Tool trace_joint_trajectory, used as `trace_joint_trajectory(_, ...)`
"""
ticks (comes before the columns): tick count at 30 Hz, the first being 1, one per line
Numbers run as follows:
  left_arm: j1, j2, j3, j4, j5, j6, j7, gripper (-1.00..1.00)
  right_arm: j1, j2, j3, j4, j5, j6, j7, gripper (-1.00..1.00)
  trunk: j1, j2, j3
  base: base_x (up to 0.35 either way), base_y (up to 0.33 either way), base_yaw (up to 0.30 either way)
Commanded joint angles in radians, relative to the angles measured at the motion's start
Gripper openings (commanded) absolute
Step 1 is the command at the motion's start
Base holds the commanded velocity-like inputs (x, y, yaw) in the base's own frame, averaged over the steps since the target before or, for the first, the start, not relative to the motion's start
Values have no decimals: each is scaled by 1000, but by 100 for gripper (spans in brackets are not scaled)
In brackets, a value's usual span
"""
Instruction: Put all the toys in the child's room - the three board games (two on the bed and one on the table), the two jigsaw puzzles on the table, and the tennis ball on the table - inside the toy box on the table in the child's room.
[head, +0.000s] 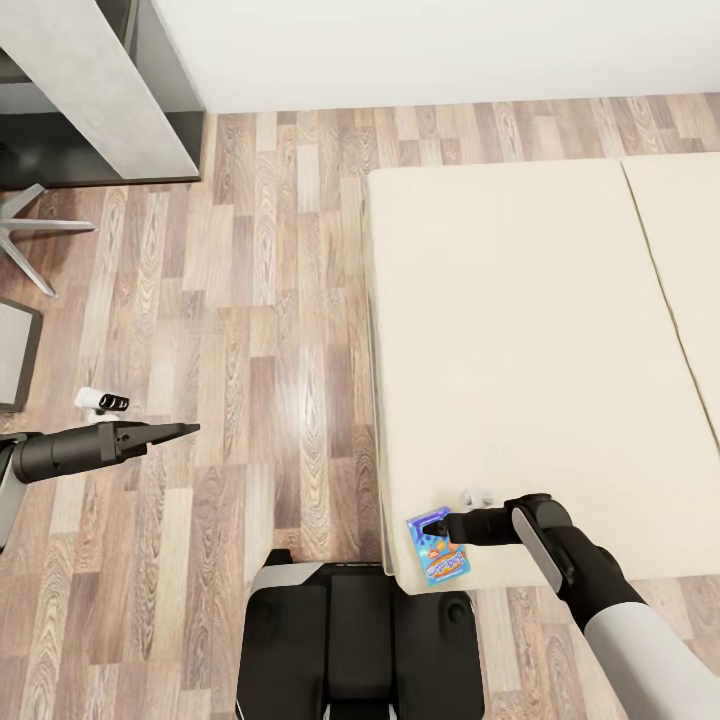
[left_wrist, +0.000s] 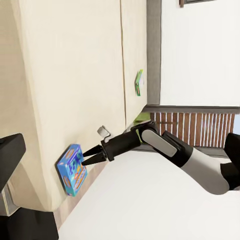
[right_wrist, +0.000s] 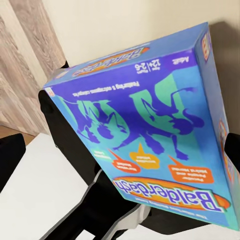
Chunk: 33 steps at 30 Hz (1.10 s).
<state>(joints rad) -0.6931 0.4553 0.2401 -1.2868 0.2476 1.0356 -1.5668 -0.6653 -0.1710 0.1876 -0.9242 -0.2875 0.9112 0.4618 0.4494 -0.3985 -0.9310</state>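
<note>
Right pincer (head: 432, 524) spread around the blue board game (head: 438, 548) at the bed's (head: 540, 330) near-left corner; I'd centre, then squeeze evenly.

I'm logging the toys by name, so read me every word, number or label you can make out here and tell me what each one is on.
"Balderdash": large title on the lid of the blue board game box.
"12+" and "2-6": small print along that box's side edge.
Orange callouts on the lid and the remaining side print: too small to read.
Second, green box farther along the bed: too distant to read.
</note>
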Motion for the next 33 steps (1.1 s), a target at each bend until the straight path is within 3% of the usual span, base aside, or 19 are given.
trace_joint_trajectory(1, 0, 0, 0, 0, -1, 11, -4, 100, 0, -1, 2, -1, 2, 3, 3, 100, 1, -2, -1, 0, 2, 0)
trace_joint_trajectory(33, 0, 0, 0, 0, -2, 11, -4, 100, 0, -6, 1, -1, -1, 4, 3, 100, 1, -2, -1, 0, 2, 0)
